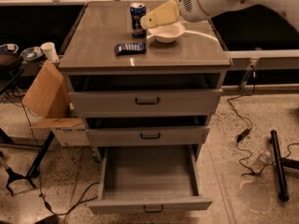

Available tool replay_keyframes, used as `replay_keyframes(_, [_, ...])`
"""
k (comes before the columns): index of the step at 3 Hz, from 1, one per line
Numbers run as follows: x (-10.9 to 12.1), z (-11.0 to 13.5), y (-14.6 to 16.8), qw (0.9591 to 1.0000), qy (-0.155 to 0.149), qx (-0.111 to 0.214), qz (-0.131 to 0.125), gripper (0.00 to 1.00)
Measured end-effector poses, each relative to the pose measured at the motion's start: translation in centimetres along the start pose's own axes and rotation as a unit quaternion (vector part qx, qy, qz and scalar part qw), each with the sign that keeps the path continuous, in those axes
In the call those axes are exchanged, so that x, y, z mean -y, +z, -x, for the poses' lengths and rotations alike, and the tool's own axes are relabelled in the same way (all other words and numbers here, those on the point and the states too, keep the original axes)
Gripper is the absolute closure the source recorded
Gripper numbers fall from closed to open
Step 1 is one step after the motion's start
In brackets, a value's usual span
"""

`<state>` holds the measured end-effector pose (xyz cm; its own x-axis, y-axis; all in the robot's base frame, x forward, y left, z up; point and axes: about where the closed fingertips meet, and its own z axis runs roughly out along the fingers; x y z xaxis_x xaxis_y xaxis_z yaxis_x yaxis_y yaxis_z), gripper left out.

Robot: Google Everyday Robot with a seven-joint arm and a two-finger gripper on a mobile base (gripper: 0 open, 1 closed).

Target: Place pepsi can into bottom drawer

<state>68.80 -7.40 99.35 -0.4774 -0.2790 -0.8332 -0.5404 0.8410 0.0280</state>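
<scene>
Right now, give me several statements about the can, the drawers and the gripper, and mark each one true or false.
1. The pepsi can stands upright on the cabinet top. True.
2. The bottom drawer is shut. False: it is pulled out, with its grey interior showing.
3. The gripper is up at the can's side, above the white bowl. True.
4. The snack packet lies in the bottom drawer. False: it lies flat on the cabinet top, in front of the can.
5. The can is lifted off the surface. False: it rests on the cabinet top.
</scene>
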Motion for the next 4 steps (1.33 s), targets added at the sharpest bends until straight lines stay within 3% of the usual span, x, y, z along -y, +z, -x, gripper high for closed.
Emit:
replay_keyframes(1, [0.1,1.9,3.6,0.9987,0.012,0.025,-0.043,0.00])
replay_keyframes(2, [-0.3,4.8,7.7,0.9940,0.007,0.053,-0.095,0.00])
replay_keyframes(3, [-0.3,4.8,7.7,0.9940,0.007,0.053,-0.095,0.00])
replay_keyframes(4, [-0.3,5.2,8.9,0.9936,0.009,0.075,-0.084,0.00])
